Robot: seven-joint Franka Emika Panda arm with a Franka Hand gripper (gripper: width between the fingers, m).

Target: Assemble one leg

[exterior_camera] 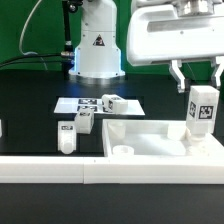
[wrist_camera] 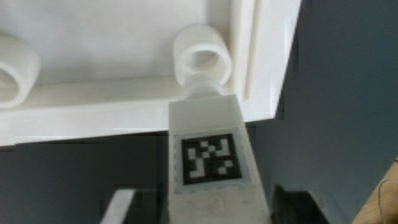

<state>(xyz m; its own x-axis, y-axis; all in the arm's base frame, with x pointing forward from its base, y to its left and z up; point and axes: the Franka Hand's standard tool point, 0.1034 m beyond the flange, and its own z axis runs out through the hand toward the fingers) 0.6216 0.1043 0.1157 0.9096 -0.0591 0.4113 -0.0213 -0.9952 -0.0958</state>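
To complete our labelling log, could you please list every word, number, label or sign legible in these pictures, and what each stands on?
No words, brands or numbers can be read.
Black triangular warning sign on the white robot base: symbol too blurred to read.
Black-and-white square marker tag on the short white plastic square leg: pattern only, no characters.
Tags on the flat white marker board: too small to read.

Robotics lab: robot base (exterior_camera: 98,48), marker board (exterior_camera: 75,104).

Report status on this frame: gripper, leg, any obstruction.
Gripper shut on the leg. Leg upright over the white tray corner, end near a round socket. Nothing between them.
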